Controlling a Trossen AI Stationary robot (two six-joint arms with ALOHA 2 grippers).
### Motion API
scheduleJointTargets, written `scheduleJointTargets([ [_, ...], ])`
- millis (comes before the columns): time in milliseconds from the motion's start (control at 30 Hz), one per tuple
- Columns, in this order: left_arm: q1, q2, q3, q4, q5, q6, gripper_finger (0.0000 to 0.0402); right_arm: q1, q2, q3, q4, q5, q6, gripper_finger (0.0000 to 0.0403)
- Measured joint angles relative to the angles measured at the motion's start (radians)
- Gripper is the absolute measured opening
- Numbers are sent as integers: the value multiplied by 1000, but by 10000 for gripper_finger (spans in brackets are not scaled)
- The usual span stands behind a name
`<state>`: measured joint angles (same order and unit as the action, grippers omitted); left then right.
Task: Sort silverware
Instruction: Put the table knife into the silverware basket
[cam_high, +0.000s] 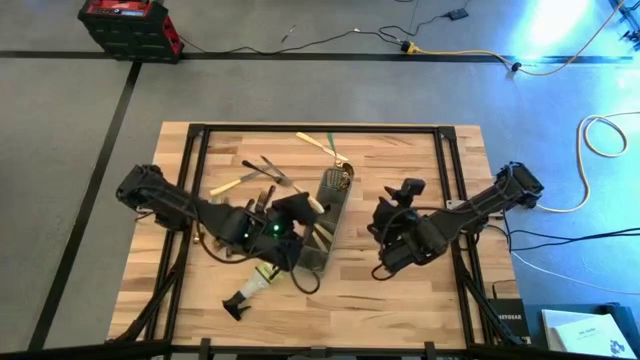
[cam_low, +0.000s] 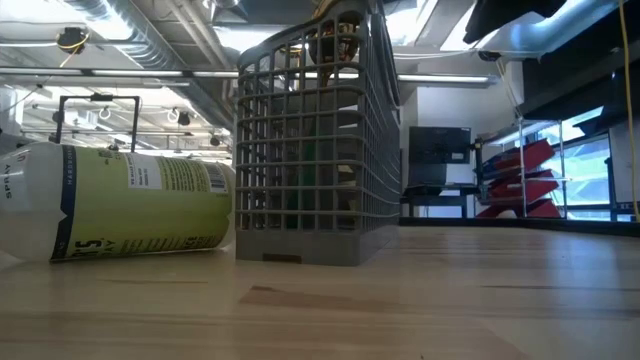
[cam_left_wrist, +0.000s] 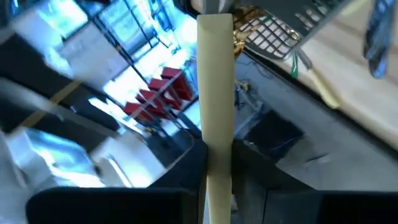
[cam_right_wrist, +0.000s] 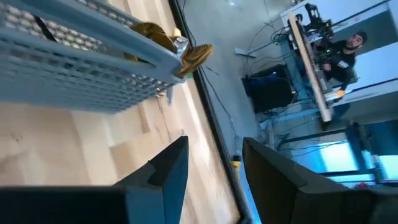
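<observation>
Grey floor (cam_high: 300, 90) all around, crossed by black tape lines (cam_high: 300, 56). Red-and-black crate (cam_high: 128, 25) by the far wall, yellow cable (cam_high: 460, 55) trailing across. Bright ceiling lights (cam_low: 180, 117) overhead, exposed ducts (cam_low: 130, 25), red bins (cam_low: 520, 180) on a rack, dark monitor (cam_low: 438, 155) beyond.

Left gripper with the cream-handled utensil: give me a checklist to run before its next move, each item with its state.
1. Grip: left gripper is closed on the cream-handled utensil: ok.
2. Position: the utensil sits at the mesh caddy's left edge in the high view; whether it is over a compartment: cannot tell.
3. Caddy upright on the table: ok, it stands level in the low view.
4. Spray bottle lying beside the caddy, under the left arm: not ok, could be knocked.
5. Right gripper empty, jaws apart, right of the caddy: ok.
6. Loose silverware left on the table: not ok, sorting unfinished.
</observation>
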<state>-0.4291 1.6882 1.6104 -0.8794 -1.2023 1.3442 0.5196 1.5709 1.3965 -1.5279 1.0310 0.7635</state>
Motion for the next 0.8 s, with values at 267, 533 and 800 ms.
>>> scheduleJointTargets([
  [267, -24, 74, 0, 8, 8, 84, 40, 13, 1, -109, 43, 24, 124, 136],
  [533, -25, 159, 0, -18, 12, 103, 40, 13, 1, -190, 129, 4, 130, 136],
  [800, -38, 223, -1, -61, 10, 104, 40, 13, 2, -223, 174, -8, 126, 136],
])
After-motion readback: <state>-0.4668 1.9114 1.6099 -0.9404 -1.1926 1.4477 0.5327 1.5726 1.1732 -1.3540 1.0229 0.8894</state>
